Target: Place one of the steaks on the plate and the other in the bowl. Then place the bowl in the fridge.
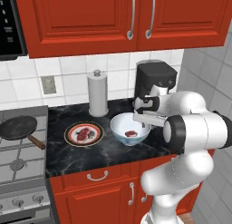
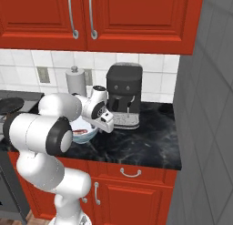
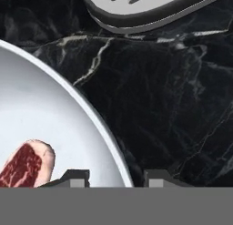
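The glossy pale bluish-white bowl [image 1: 130, 128] sits on the black marbled counter [image 1: 81, 155] with one dark red marbled steak [image 1: 131, 133] inside, beside the red-rimmed plate [image 1: 84, 133] bearing the other steak [image 1: 83, 134]. The gripper [image 3: 116, 177] straddles the bowl's rim, jaws partly closed, one fingertip [image 3: 76, 177] inside, one outside; whether they pinch it I cannot tell. Just behind stand a black coffee machine [image 2: 124, 95] and a paper-towel roll [image 1: 97, 94].

Your white arm [image 1: 190, 128] rises from the base, bends at a big elbow and reaches forward over the counter. The wrist turns down, so the gripper [image 3: 116, 176] points at the counter. Its two dark fingertips [image 3: 75, 177] stand a little apart, one on each side of the bowl's [image 3: 54, 110] rim.
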Available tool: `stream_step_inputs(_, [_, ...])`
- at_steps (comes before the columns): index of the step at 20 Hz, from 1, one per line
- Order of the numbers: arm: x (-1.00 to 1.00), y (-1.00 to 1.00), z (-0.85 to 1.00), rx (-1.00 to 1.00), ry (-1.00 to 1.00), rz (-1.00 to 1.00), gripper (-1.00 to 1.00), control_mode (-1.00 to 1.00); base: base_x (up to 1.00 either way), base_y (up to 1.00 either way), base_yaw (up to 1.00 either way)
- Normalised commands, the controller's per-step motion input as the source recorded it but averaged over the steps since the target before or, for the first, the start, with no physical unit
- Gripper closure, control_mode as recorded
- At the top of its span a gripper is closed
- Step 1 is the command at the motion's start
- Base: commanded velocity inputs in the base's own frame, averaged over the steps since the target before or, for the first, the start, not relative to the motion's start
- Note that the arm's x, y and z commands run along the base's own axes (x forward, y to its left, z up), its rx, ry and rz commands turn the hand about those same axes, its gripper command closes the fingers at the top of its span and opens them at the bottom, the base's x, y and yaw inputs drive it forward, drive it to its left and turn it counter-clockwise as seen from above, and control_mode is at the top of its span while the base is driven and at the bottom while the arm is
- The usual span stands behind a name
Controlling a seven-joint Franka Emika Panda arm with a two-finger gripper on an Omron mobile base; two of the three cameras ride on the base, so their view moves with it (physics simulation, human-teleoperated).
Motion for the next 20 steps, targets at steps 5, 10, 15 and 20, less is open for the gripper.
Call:
stream_step_inputs(5, [0.00,0.00,0.00,0.00,0.00,0.00,1.00,-1.00,0.00,0.00,0.00])
stream_step_inputs(10, [-0.27,0.00,0.12,0.00,0.00,-0.02,1.00,-1.00,0.00,0.00,0.00])
stream_step_inputs(15, [-0.74,-0.04,0.55,0.11,-0.04,-0.09,1.00,-1.00,0.00,0.00,0.00])
stream_step_inputs(20, [-0.83,0.00,0.87,0.14,-0.15,-0.05,1.00,-1.00,0.00,0.00,0.00])
